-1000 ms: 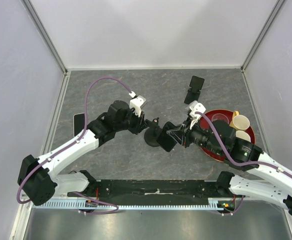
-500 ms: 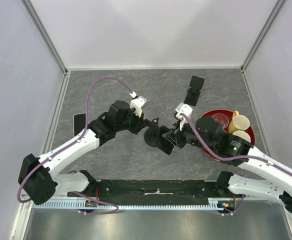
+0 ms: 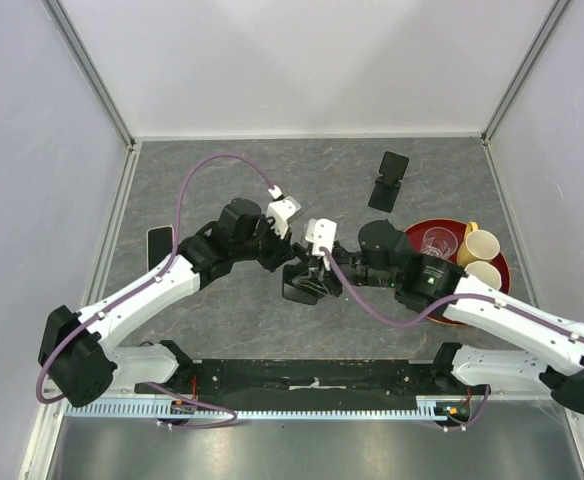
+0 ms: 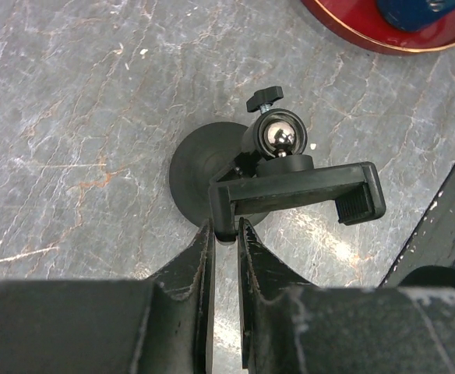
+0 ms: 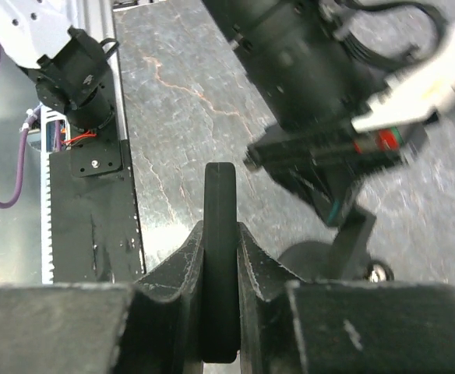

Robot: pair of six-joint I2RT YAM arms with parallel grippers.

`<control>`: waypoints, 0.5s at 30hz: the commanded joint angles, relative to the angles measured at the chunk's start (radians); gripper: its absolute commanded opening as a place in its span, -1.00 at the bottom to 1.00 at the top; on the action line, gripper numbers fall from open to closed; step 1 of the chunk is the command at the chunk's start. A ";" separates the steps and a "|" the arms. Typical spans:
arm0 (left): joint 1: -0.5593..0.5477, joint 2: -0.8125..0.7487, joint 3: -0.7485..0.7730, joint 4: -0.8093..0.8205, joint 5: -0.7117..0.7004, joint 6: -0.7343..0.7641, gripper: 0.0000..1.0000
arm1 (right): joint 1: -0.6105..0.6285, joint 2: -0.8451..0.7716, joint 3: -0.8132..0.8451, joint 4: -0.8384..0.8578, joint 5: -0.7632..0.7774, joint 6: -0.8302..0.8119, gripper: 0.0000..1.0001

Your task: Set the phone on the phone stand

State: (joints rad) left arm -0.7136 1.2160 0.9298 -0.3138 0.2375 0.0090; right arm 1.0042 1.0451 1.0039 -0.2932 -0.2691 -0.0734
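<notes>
**Left gripper** (image 4: 223,232): jaws nearly closed, pinching one end of the rectangular clamp bar of the matte black phone stand (image 4: 294,193). A chrome ball joint sat above its round disc base, which stood on the veined grey stone-patterned table (image 4: 72,117).

**Right gripper** (image 5: 220,261): jaws clamped on the thin, dark, slab-shaped phone (image 5: 220,195), held edge-on just beside the stand.

A glossy red tray (image 4: 368,31) lay farther right.
</notes>
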 commanded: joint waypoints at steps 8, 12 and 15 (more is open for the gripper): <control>-0.004 0.002 0.021 -0.007 0.120 0.111 -0.95 | -0.156 0.225 0.110 0.223 -0.541 -0.276 -1.00; -0.004 0.002 0.023 -0.018 0.128 0.121 -0.95 | -0.193 0.271 0.131 0.224 -0.616 -0.318 -1.00; -0.004 0.000 0.024 -0.022 0.131 0.124 -0.95 | -0.216 0.282 0.131 0.221 -0.619 -0.347 -1.00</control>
State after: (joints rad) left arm -0.7128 1.2240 0.9329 -0.3172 0.3088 0.0868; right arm 0.8150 1.3254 1.0595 -0.1905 -0.7849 -0.3340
